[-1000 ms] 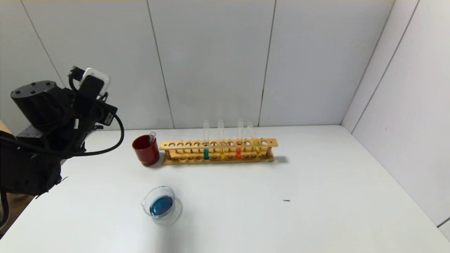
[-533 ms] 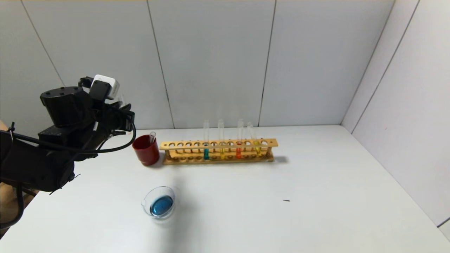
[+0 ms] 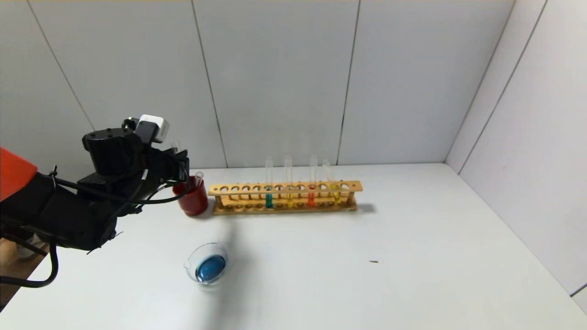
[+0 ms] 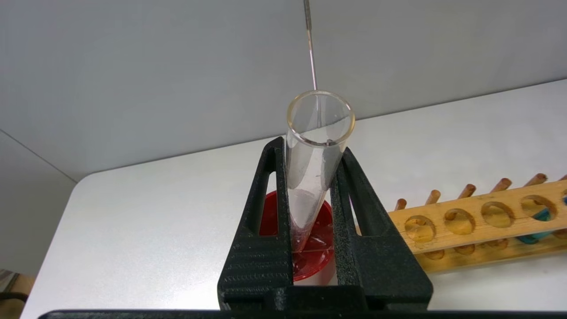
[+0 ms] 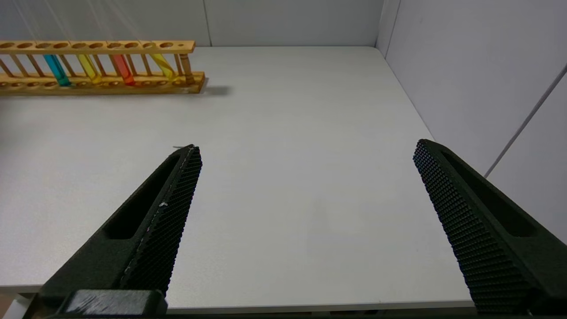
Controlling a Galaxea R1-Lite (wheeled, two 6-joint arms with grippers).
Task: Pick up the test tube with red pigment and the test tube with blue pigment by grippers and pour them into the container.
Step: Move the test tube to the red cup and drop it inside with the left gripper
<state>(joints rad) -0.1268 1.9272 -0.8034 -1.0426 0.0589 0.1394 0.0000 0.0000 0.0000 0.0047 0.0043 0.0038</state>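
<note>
Container: low, wide clear glass dish with a pouring lip (image 3: 225,256), nearest on the white table (image 3: 412,256); holds a pool of blue liquid, no red visible
Right gripper (image 5: 306,146): idle over the table's near right part, jaws wide apart, nothing between them
Left gripper (image 4: 311,147): raised at the table's left, beyond the dish; jaws clamped on a slim clear glass test tube (image 4: 310,186)
Held tube: looks drained; reddish at the round end, though that may be the cup showing through
Key relation: long axis runs out along the jaws, open mouth past the fingertips and uppermost, round end down over the mouth of the dark red opaque cup (image 3: 195,204); the coming move is likely a release into it
Cup contents: another clear tube (image 3: 198,178) leans inside, so room is tight
Wooden rack (image 3: 284,189): just beside the cup, farthest back; the test tube with red pigment (image 3: 312,197) stands there, well apart from both grippers, nearer the left one
</note>
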